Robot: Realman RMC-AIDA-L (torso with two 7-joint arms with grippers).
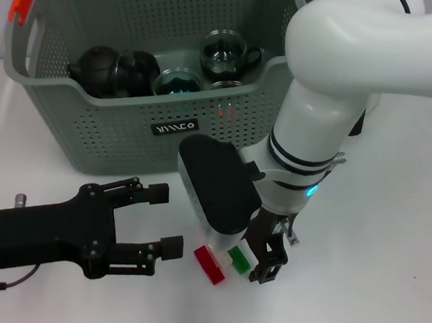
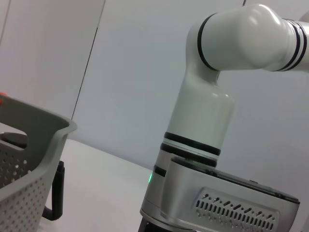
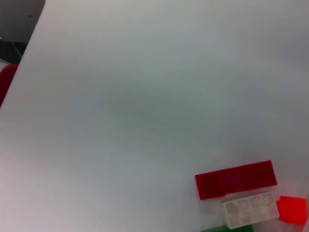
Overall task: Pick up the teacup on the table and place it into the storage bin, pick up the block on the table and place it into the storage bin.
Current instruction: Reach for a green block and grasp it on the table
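The grey-green storage bin (image 1: pixel 124 131) stands at the back of the table. Inside it are a dark teapot (image 1: pixel 108 69) and two glass teacups (image 1: pixel 228 52), (image 1: pixel 176 81). A row of blocks lies near the front: red block (image 1: pixel 208 265), white block (image 1: pixel 224 260) and green block (image 1: pixel 240 258). My right gripper (image 1: pixel 262 256) hangs low right beside the green block. The right wrist view shows the red block (image 3: pixel 235 179) and the white block (image 3: pixel 250 210) close below. My left gripper (image 1: pixel 167 219) is open, just left of the blocks and holding nothing.
The bin's orange-red handle clips (image 1: pixel 18 9) sit at its top corners. The bulky white right arm (image 1: pixel 331 100) reaches down in front of the bin's right half. The bin's corner (image 2: pixel 43 130) shows in the left wrist view.
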